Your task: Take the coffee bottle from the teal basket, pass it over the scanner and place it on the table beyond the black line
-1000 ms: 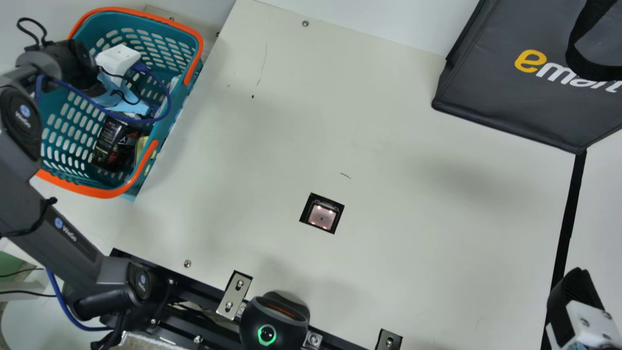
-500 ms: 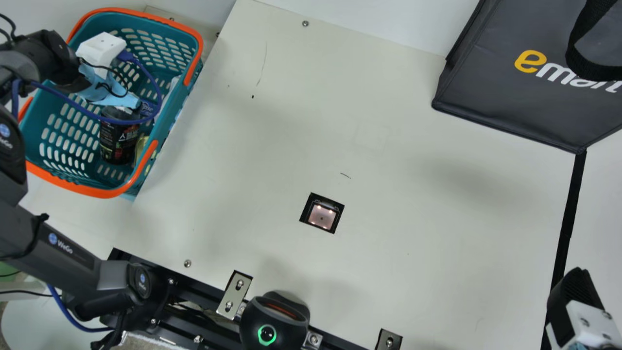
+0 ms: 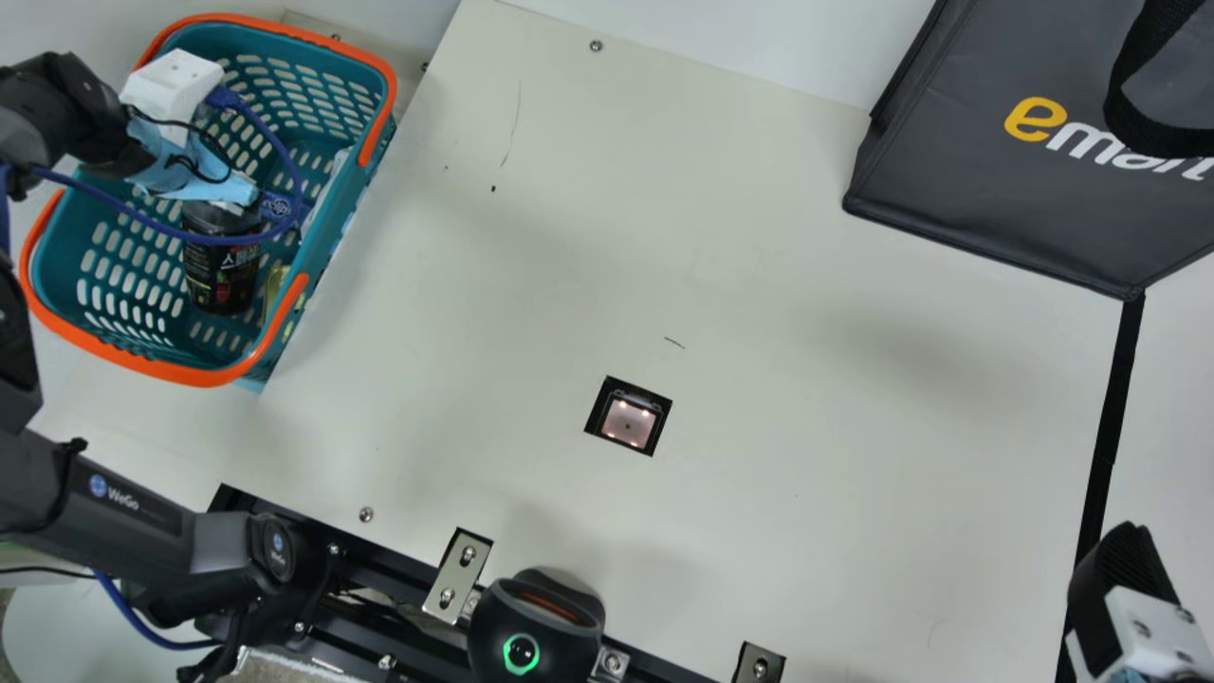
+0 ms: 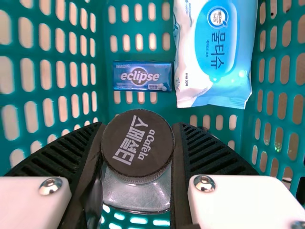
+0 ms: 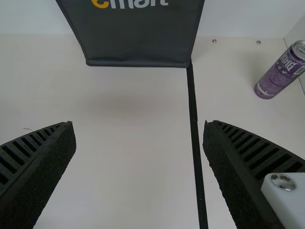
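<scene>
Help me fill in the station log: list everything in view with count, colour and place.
coffee bottle: 1, black, inside the basket
teal basket: 1, teal with orange rim, table's left
packet: 1, small, blue, in basket
wipes pack: 1, blue and white, in basket
partly hidden item: 1, yellowish, in basket
scanner: 1, black frame, set in tabletop
device: 1, black with green ring, near edge
brackets: at least 2, metallic, near edge
bag: 1, dark grey, far right
black line: 1, right side
can: 1, purple, beyond the line
table: 1, cream, underneath
left pincer: 1, black, closed on the bottle
right pincer: 1, black, open, near the line
</scene>
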